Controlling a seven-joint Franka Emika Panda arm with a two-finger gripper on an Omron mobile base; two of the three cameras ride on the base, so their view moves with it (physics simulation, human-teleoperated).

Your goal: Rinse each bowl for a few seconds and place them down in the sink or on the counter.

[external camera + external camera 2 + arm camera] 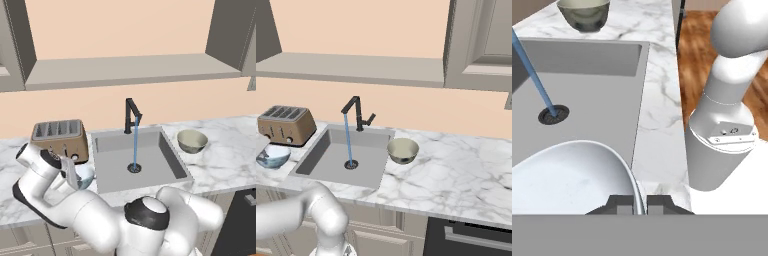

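My gripper [74, 172] is shut on the rim of the light blue bowl [87, 176], just left of the sink [150, 172] and in front of the toaster. In the hand view the fingertips [623, 202] pinch that rim, and the bowl's white inside [567, 175] is tilted toward the basin [597, 95]. The bowl [273, 155] is apart from the water. A thin blue stream [135, 145] runs from the black faucet [131, 114] onto the drain [134, 168]. The olive-beige bowl [192, 141] stands upright on the counter [225, 160] right of the sink.
A brown toaster [59, 136] stands at the back left, close behind the held bowl. A shelf ledge [130, 70] runs along the wall above the faucet. A dark appliance front [466, 237] sits under the counter at the right.
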